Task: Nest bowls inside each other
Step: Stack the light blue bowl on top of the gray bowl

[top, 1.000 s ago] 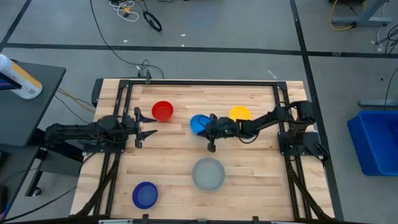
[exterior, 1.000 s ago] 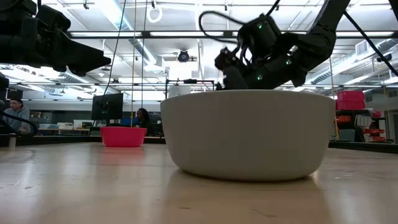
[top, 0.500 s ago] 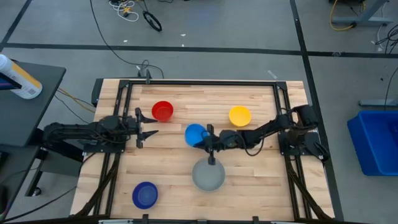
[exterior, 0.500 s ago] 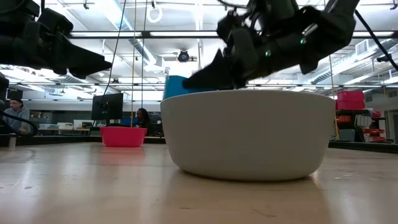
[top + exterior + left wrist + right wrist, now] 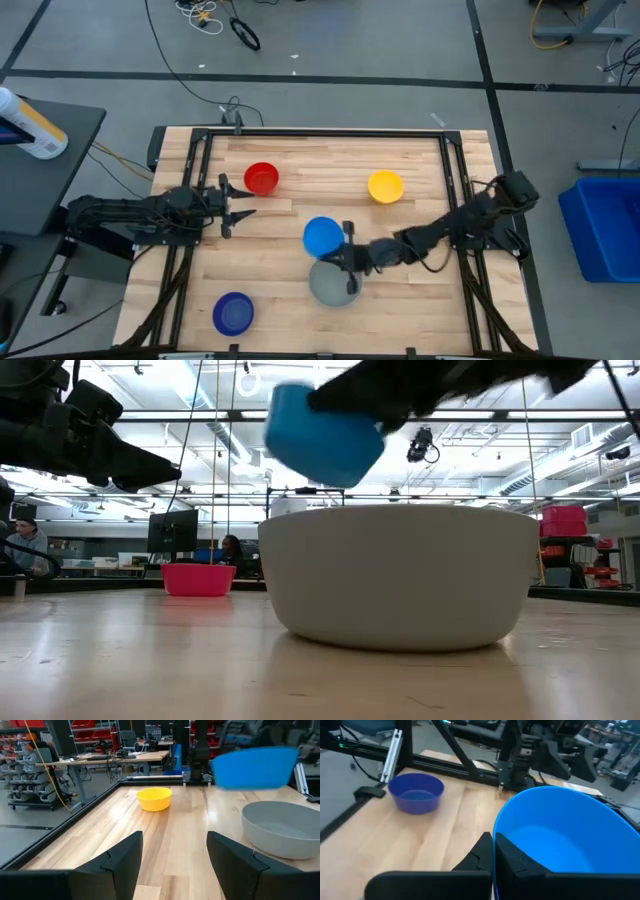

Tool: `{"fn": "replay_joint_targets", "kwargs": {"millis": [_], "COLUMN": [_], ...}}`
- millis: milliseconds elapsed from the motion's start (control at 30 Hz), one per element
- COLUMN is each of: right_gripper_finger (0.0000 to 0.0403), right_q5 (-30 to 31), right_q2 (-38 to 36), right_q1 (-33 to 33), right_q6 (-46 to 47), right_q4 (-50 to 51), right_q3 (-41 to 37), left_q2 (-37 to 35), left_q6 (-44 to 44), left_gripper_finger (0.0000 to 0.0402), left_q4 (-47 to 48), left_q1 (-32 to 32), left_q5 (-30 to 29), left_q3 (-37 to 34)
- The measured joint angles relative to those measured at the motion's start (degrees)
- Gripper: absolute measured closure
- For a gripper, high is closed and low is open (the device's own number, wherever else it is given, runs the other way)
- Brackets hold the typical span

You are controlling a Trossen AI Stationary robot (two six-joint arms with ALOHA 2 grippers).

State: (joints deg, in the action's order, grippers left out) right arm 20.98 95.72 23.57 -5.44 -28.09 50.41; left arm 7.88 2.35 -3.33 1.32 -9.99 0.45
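Observation:
The light blue bowl [image 5: 322, 236] hangs over the far rim of the pale grey bowl [image 5: 333, 282], with my right gripper [image 5: 342, 248] shut on it. The low view shows the blue bowl [image 5: 322, 435] above the grey bowl [image 5: 400, 575], which sits on its base. The red bowl [image 5: 262, 179] and yellow bowl [image 5: 385, 186] sit far back. The dark blue bowl [image 5: 233, 313] is at the near left. My left gripper [image 5: 232, 203] waits open at the left, level, with nothing between its fingers. My right gripper pinches the light blue bowl's rim [image 5: 493, 840] on the side nearest the arm, one finger inside the bowl and one outside. The fingers come from the table's right, slanting slightly down. The bowl is lifted clear and a little tilted, its mouth up.
Black frame rails [image 5: 205, 180] run along the table's left and right sides. Bare wood lies between the red and yellow bowls and at the near right. People sit in the room behind the table in the low view.
My right gripper has swung toward the table's near edge and risen, staying shut. It has carried the light blue bowl from beside the yellow bowl to above the grey bowl's far rim, where it hangs clear of the table.

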Motion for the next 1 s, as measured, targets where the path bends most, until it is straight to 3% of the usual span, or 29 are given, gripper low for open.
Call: {"fn": "replay_joint_targets", "kwargs": {"millis": [233, 1000], "right_gripper_finger": [0.0403, 0.0403], "right_q5": [5.9, 5.0], "right_q2": [-2.1, 7.3], "right_q1": [6.3, 10.3], "right_q6": [6.6, 22.5], "right_q4": [5.3, 3.6], "right_q3": [0.0, -0.2], "left_q2": [0.0, 0.0], "left_q6": [0.0, -0.2], "left_gripper_finger": [0.0171, 0.0171], "left_q4": [-0.5, -1.2], "left_q1": [0.0, 0.0], "left_q5": [-0.1, -1.1], "left_q3": [0.0, 0.0]}}
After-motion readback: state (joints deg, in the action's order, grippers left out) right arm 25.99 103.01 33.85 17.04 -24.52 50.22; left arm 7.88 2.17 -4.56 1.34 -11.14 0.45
